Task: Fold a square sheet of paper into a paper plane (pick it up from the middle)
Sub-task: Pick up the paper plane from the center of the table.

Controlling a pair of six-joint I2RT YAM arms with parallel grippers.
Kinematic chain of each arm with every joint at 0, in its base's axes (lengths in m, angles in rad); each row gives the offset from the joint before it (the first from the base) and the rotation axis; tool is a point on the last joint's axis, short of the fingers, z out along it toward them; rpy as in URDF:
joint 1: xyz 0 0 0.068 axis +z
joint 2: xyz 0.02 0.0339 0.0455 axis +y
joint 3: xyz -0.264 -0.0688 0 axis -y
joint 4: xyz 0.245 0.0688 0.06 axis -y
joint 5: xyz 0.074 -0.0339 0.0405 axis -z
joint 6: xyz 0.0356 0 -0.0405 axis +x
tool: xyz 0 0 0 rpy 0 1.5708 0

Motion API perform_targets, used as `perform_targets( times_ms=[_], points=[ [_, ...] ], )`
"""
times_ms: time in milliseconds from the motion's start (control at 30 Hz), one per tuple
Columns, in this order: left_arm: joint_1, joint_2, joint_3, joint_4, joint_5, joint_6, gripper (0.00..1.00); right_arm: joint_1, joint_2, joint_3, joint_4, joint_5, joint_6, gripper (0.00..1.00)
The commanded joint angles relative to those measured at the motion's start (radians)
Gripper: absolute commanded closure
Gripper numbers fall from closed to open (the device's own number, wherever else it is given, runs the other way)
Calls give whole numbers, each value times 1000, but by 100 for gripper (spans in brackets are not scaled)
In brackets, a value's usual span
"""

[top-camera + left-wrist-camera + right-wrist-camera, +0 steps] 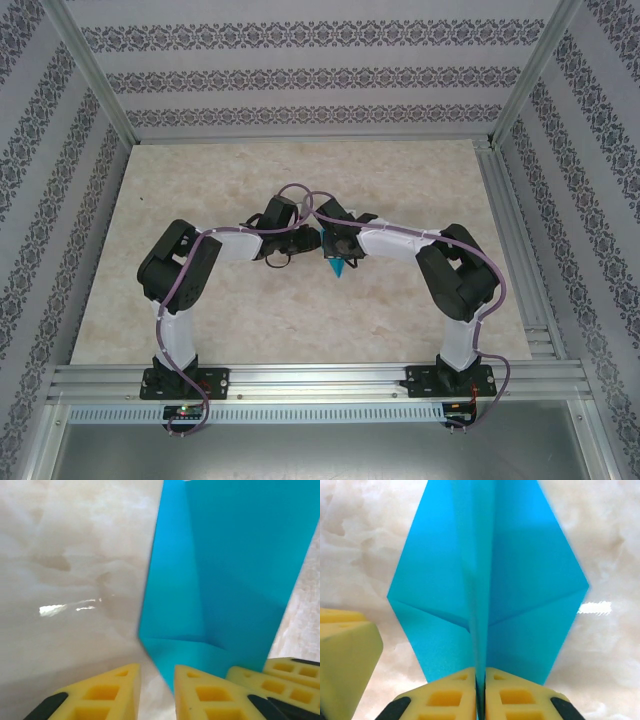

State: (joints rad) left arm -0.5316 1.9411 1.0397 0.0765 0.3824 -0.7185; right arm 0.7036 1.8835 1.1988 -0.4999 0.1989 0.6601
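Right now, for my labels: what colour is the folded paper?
The paper is teal-blue, clearest in the right wrist view.

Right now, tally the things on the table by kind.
Paper, teal, folded: 1
Arms: 2, the left arm and the right arm
Total: 3
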Motion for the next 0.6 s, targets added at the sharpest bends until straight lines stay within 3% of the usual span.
perform_targets(
  times_ms=[0,167,567],
  points=[
    [45,-68,-7,-60,-69,-20,70,16,-6,42,-76,117,-13,91],
    [93,-116,-56,-70,-109,-39,65,28,-11,57,-131,186,-42,91],
    [102,-135,-55,-128,-161,-25,59,29,67,64,-93,117,-48,81]
  ],
)
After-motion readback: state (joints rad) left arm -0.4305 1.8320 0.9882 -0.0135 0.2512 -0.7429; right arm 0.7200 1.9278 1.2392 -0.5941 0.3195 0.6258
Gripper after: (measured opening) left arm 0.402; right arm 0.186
